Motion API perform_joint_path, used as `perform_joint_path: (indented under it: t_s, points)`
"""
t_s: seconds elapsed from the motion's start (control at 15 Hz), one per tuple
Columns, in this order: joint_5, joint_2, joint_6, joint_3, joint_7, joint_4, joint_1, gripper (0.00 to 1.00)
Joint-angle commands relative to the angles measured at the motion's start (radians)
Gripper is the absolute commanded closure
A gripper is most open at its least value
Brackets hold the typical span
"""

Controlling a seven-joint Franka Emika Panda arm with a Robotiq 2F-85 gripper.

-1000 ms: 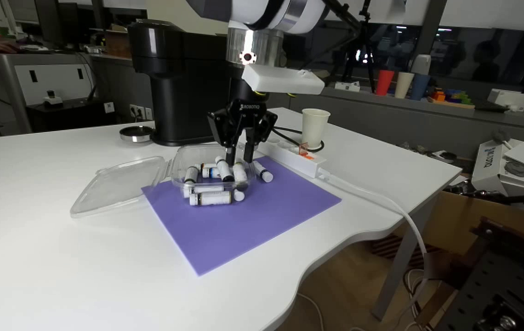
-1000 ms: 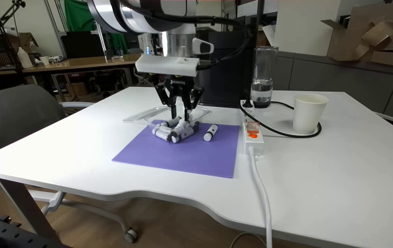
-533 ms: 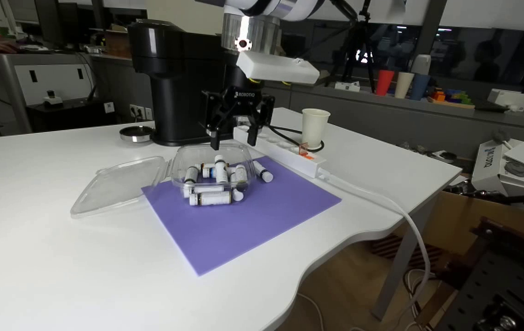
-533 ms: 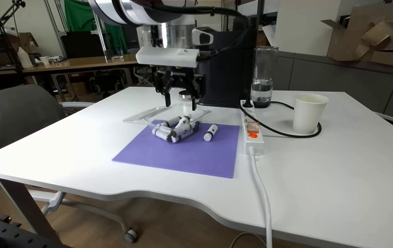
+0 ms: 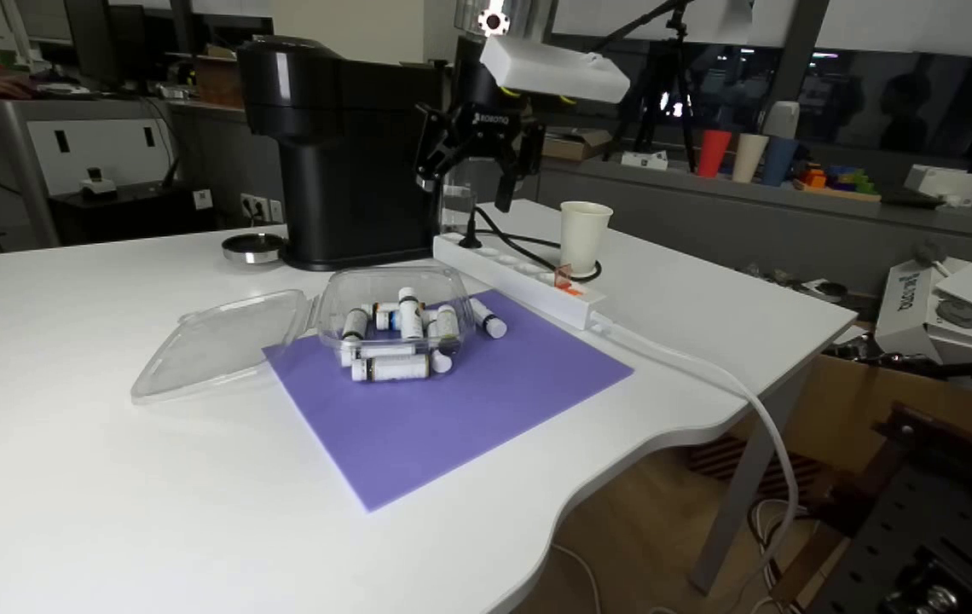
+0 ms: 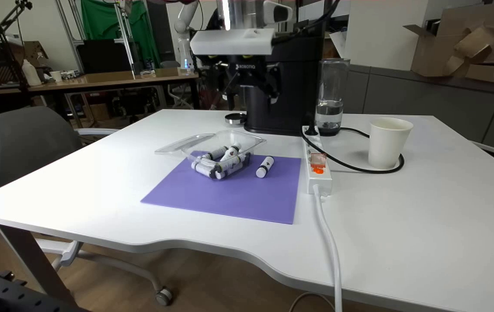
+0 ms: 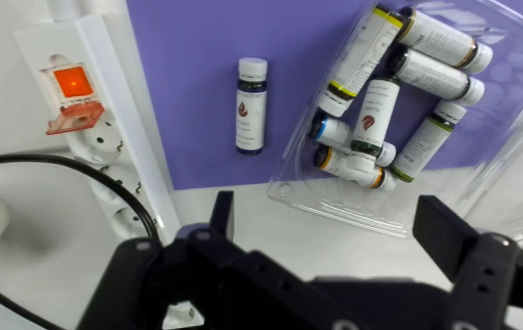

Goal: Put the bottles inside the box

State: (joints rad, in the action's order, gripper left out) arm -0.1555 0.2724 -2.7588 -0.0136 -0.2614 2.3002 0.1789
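Several white-labelled bottles (image 7: 376,110) lie jumbled inside the clear plastic box (image 7: 362,222), some across others. One bottle (image 7: 251,119) rests alone on the purple mat, outside the box; both exterior views show this lone bottle (image 5: 488,318) (image 6: 265,167) too. The box's transparent lid (image 5: 222,345) is folded back flat on the table. High above the table, behind the box, hangs my gripper (image 5: 466,192). In the wrist view the gripper (image 7: 328,204) has its jaws wide apart, with only bare tabletop and a box corner seen between them.
A white power strip (image 5: 529,286) with a cable runs beside the mat (image 5: 469,418). Near it stand a paper cup (image 6: 389,143) and a water tank (image 6: 330,99). The black coffee machine (image 5: 350,162) is close to my gripper, and a round metal dish (image 5: 253,248) sits by it.
My gripper was low at the box around a bottle; it opened, leaving that bottle lying on the others, then rose and shifted sideways. The lone bottle and box stayed put.
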Motion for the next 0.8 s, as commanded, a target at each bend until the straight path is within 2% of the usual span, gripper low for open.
perform_joint_path:
  t_s: [0.0,0.53,0.6,0.73]
  points:
    - [0.036,0.027,0.014,0.041,-0.015,-0.017,0.016,0.00]
    - [0.148,0.093,0.053,0.104,-0.011,-0.029,0.022,0.00]
    - [0.126,0.079,0.028,0.086,-0.012,-0.003,0.028,0.00]
    - [0.141,0.089,0.028,0.093,-0.012,-0.005,0.028,0.00]
